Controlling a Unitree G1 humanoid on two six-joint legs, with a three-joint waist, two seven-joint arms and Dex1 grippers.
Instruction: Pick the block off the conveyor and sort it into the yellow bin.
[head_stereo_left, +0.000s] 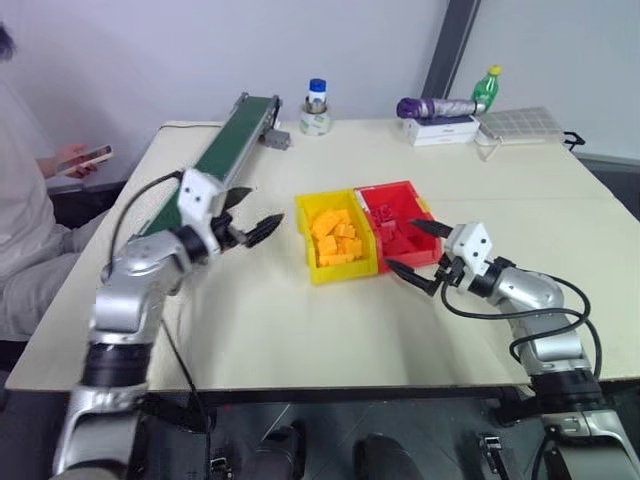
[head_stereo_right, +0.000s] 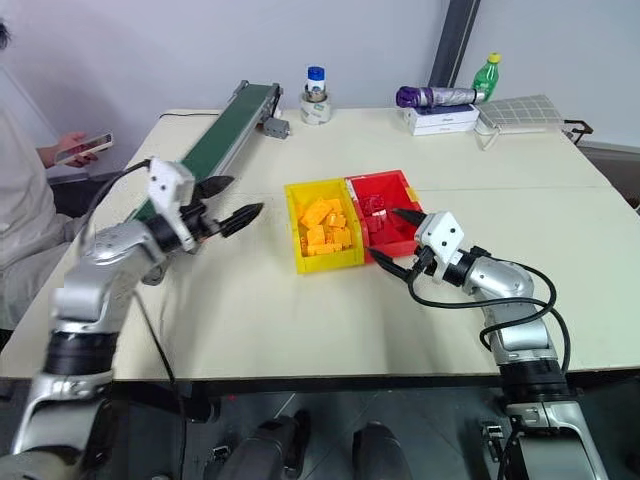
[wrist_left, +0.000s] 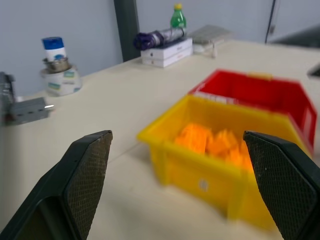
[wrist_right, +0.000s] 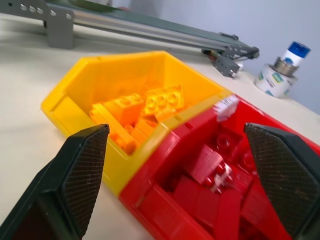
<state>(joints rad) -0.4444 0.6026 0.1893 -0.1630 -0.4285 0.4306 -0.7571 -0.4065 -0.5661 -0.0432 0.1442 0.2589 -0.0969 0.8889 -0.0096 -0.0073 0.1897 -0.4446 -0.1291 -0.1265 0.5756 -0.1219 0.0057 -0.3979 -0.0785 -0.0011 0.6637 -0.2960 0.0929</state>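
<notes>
- Looking down over the table (head_stereo_left: 300, 330), we see our left gripper (head_stereo_left: 250, 212) hanging between the conveyor (head_stereo_left: 225, 150) and the yellow bin (head_stereo_left: 305, 238), its two black fingers spread wide with nothing between them.
- We find the yellow bin near the middle of the table, touching the red bin (head_stereo_left: 432, 245) on its right side; both stand upright with their open tops up.
- We see a heap of yellow-orange bricks (wrist_right: 145, 107) inside the yellow bin; we cannot tell which one of them is the block.
- We see the red bin holding red bricks (wrist_right: 215, 170).
- Our right gripper (head_stereo_left: 418, 252) sits at the front right corner of the red bin, fingers released and wide apart, gripping nothing; one fingertip reaches over the bin's rim.
- We see the conveyor running along the table's left edge toward the far side, its green belt bare where it shows.
- At the far side we see a blue-capped jar (head_stereo_left: 317, 105), a white box (head_stereo_left: 440, 130) with a purple object on it, and a green bottle (head_stereo_left: 486, 88).
- A person sits at the left holding a phone (head_stereo_left: 85, 157).
</notes>
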